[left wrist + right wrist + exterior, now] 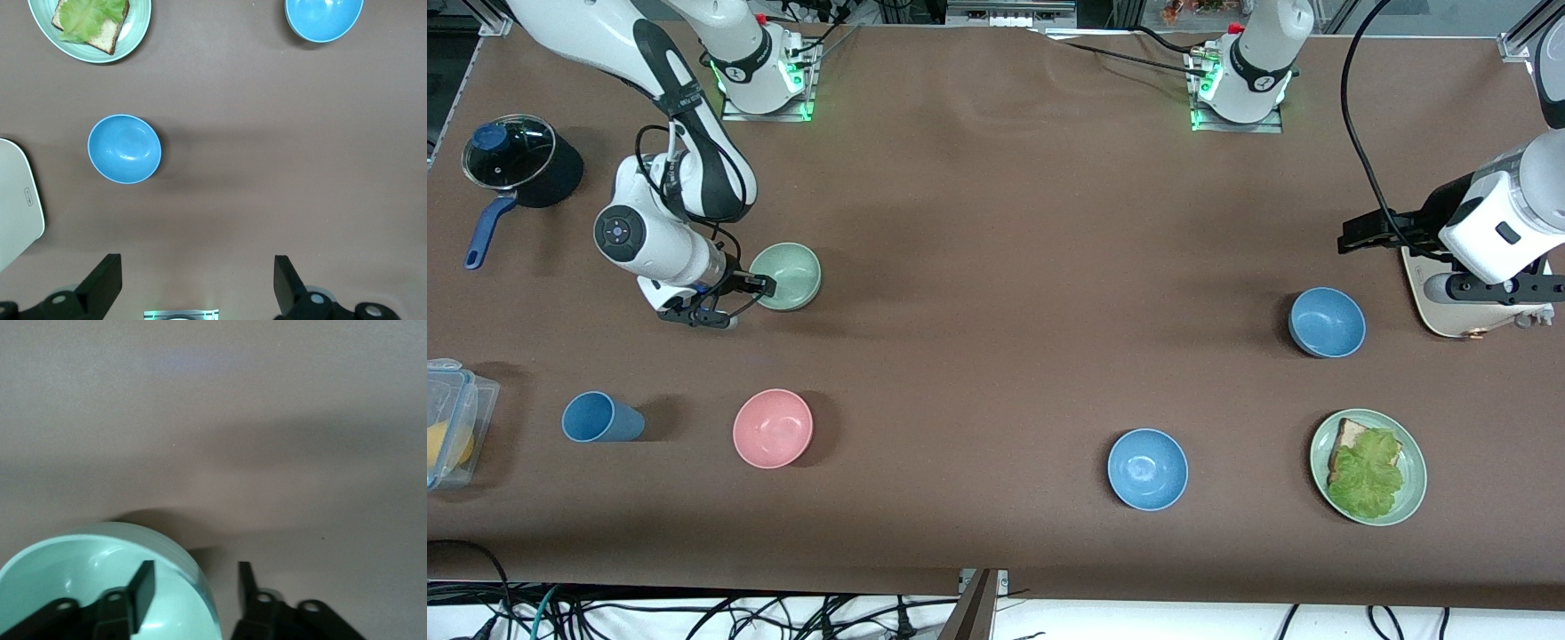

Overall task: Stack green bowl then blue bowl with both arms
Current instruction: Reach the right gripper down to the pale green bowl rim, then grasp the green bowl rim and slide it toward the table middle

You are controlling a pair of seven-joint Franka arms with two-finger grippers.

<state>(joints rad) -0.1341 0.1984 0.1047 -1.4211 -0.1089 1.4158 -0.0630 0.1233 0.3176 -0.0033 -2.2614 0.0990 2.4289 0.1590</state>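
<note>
Small matte sage-green round bowl (785,276), sitting on the brown table (996,293) toward the right arm's end: right claw (740,299) straddling its rim, one finger inside, jaws not yet clamped; left claw (197,280) waiting spread wide above a blue bowl (125,148).
</note>
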